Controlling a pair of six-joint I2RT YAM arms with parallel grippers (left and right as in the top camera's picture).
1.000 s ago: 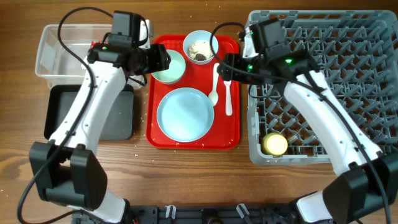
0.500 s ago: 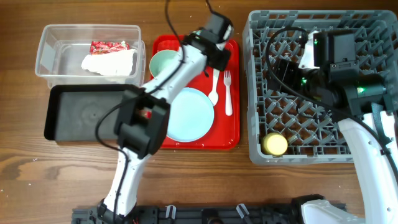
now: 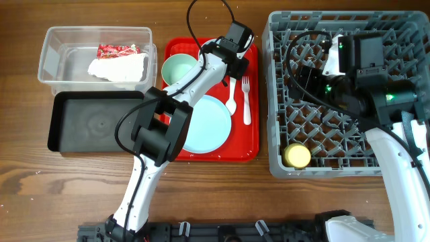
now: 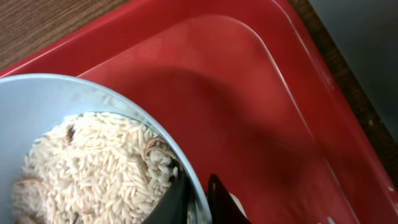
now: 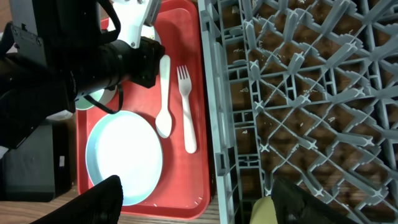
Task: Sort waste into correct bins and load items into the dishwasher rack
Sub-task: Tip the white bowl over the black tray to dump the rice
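Observation:
My left gripper point(image 4: 198, 186) is shut on the rim of a pale blue-green bowl point(image 4: 37, 99) holding whitish food scraps point(image 4: 93, 162), at the back of the red serving tray; in the overhead view the left arm point(image 3: 228, 57) hides this bowl. An empty bowl point(image 3: 176, 69), the blue plate point(image 3: 208, 124), white spoon point(image 3: 232, 94) and fork point(image 3: 246, 101) lie on the tray. The red wrapper point(image 3: 117, 50) and napkin point(image 3: 121, 66) lie in the clear tub point(image 3: 50, 47). The yellow cup point(image 3: 296, 156) sits in the grey rack point(image 3: 403, 40). My right gripper point(image 5: 202, 205) is open and empty above the rack's left edge.
The black tray point(image 3: 94, 124) lies in front of the clear tub, left of the red serving tray point(image 3: 248, 144). The left arm stretches across the tray from the front. The rack's upright pegs fill the right side.
My left arm has swung from the empty bowl to the scraps bowl and closed on its rim. The right arm has drawn back over the rack. Since half a second ago, little moved.

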